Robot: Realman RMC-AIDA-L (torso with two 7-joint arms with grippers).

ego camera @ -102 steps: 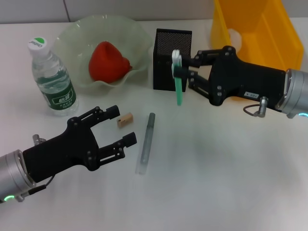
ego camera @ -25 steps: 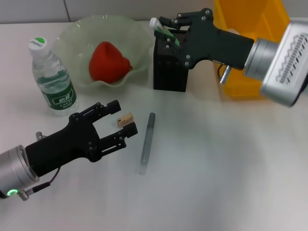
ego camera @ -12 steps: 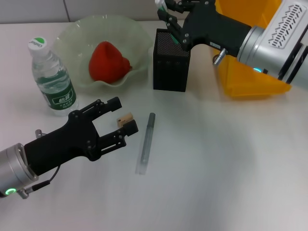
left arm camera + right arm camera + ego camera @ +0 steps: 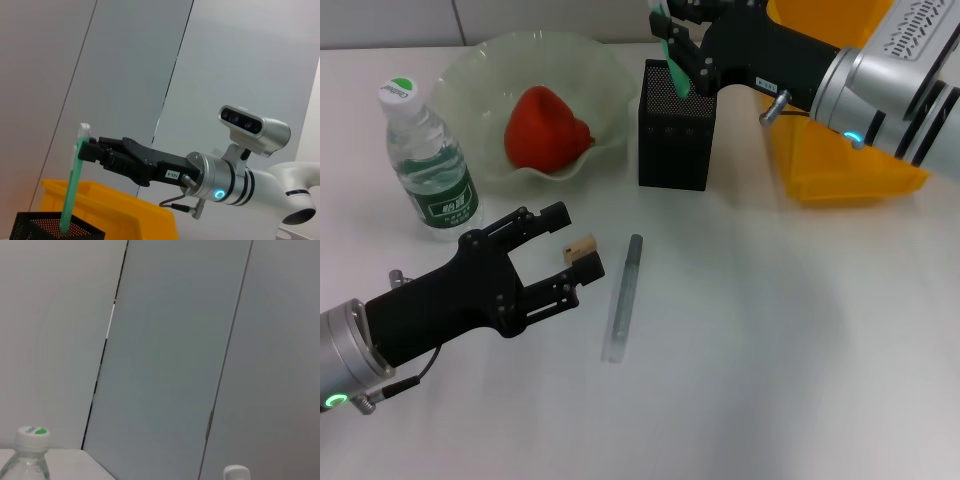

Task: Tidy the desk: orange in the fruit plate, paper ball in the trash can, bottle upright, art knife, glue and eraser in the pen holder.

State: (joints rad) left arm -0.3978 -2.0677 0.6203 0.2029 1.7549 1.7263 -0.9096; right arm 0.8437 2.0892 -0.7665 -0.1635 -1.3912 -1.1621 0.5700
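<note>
My right gripper (image 4: 672, 22) is shut on the green art knife (image 4: 674, 62), held over the black mesh pen holder (image 4: 675, 140) with its lower end in the opening; the left wrist view shows the knife (image 4: 72, 185) and that gripper (image 4: 91, 148) too. My left gripper (image 4: 574, 243) is open well above the table, with the tan eraser (image 4: 580, 247) lying below its fingertips. The grey glue tube (image 4: 622, 297) lies just right of it. The orange (image 4: 545, 128) rests in the fruit plate (image 4: 470, 80). The bottle (image 4: 428, 165) stands upright. The paper ball is out of view.
The yellow trash can (image 4: 830, 175) stands behind the right arm, beside the pen holder. The bottle's cap (image 4: 32, 435) shows low in the right wrist view. Bare white table lies in front and to the right of the glue.
The right gripper has carried the knife over to the holder, its lower end now inside the opening. The left gripper has barely moved.
</note>
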